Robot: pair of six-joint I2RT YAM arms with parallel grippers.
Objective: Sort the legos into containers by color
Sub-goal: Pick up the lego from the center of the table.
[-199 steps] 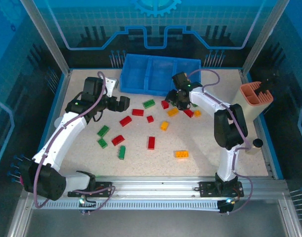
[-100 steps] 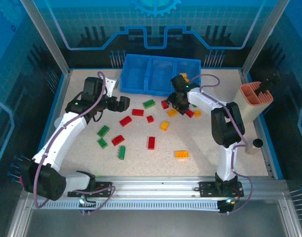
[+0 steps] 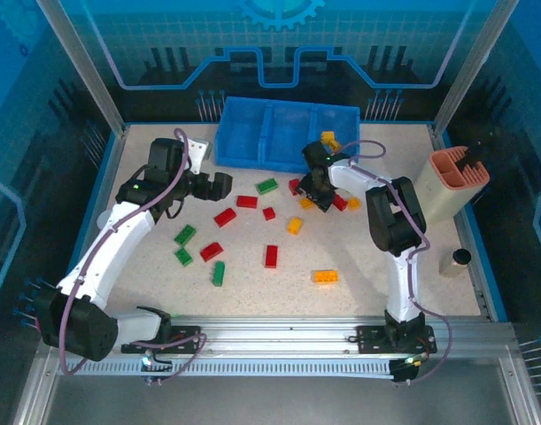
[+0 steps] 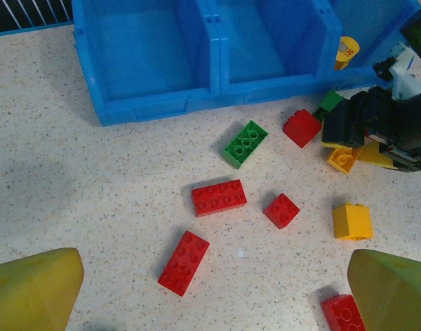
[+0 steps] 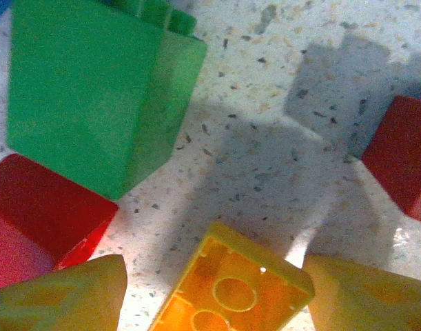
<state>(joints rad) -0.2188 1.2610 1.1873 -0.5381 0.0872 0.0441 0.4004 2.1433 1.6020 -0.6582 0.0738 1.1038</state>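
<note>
Well, counter (image 3: pixel 359 297): carries the scattered legos (image 3: pixel 270 255), red, green and orange-yellow, lying just as they did 1 second ago.
Containers (image 3: pixel 261 161): 3 blue compartments at the far edge; only 1 orange-yellow brick seen inside, in the right one, so by my reading the sorting has barely begun.
Right arm (image 3: pixel 390 217): its elbow has swung left, folding tighter toward the containers.
Left tool (image 3: pixel 219 184): unmoved, spread wide, holding nothing, hovering left of the bricks.
Right tool (image 3: pixel 316 186): low in the cluster just before the right compartment, about half spread, 1 finger on each side of a brick; a gap shows at 1 finger, so no firm hold is evident.
Orange-yellow brick (image 5: pixel 231 289): hollow underside facing the wrist camera, between those fingers, near a green brick (image 5: pixel 93 89) and a red brick (image 5: pixel 38 221); likely the next pick.
</note>
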